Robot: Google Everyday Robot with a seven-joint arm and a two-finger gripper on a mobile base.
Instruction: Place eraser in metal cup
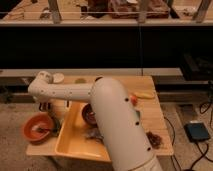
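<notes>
The tool (45,107) hangs over the left edge of the tabletop (151,109), pressed together, presumably to pinch the eraser. Neither eraser nor metal cup can be made out; the arm (115,117) may hide them.

We think this is a robot test room or lab, not a home. A small wooden table (152,112) stands alone on a speckled floor (15,150) and carries mixed props: a yellow tub (75,145) in its middle, an orange bowl (37,129) at its front left corner and a banana (145,94) near its back right corner. The white robot arm (110,115) reaches over it, and the gripper (45,107) hangs over the left edge with fingers pressed together. A dark box (198,132) with cables (205,107) lies on the floor to the right. Behind stands a long dark counter (100,50).
</notes>
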